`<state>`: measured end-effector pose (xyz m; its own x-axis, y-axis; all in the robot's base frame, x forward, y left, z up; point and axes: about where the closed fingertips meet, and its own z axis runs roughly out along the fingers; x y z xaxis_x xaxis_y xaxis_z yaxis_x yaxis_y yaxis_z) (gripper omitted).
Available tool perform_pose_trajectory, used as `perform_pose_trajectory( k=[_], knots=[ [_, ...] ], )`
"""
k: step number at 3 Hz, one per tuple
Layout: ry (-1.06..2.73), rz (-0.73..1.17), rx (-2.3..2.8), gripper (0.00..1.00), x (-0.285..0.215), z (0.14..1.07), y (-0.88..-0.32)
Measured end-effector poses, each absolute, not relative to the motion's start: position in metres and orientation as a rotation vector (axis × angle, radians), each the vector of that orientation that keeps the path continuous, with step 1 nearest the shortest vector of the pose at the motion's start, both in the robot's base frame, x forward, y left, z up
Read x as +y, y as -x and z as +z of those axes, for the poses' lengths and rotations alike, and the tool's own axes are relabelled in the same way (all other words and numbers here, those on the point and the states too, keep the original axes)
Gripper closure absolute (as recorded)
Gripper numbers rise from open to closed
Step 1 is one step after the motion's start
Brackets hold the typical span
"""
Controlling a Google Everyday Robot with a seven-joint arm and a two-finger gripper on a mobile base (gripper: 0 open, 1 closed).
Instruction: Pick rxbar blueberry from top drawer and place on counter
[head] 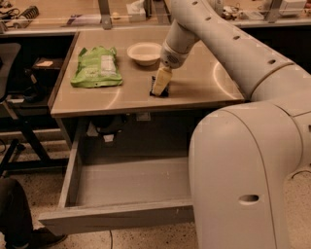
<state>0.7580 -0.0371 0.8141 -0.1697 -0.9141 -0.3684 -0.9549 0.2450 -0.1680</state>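
The rxbar blueberry (pixel 155 94), a dark-wrapped bar, stands tilted with its lower edge touching the tan counter (pixel 204 73), just in front of the white bowl. My gripper (pixel 159 87) reaches down from the arm at the upper right and is opening around the bar; its pale fingers (pixel 161 80) cover most of the wrapper. Below the counter the top drawer (pixel 116 219) is pulled out wide. No objects show on the part of its grey floor that I can see. My arm's large body hides the drawer's right part.
A green crinkly bag (pixel 95 67) lies on the counter's left half, and a white bowl (pixel 144 52) sits behind the gripper. A cluttered bench (pixel 73 14) runs along the back. A dark chair frame (pixel 19 126) and a person's leg (pixel 14 219) are at the left.
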Motion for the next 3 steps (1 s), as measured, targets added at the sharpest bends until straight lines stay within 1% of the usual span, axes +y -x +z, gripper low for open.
perform_pose_trajectory(
  k=[2,3],
  knots=[
    [1.711,0.142,2.132,0.13,-0.0371,0.814,-0.758],
    [1.711,0.142,2.132,0.0,-0.0371,0.8139,-0.758]
  ],
)
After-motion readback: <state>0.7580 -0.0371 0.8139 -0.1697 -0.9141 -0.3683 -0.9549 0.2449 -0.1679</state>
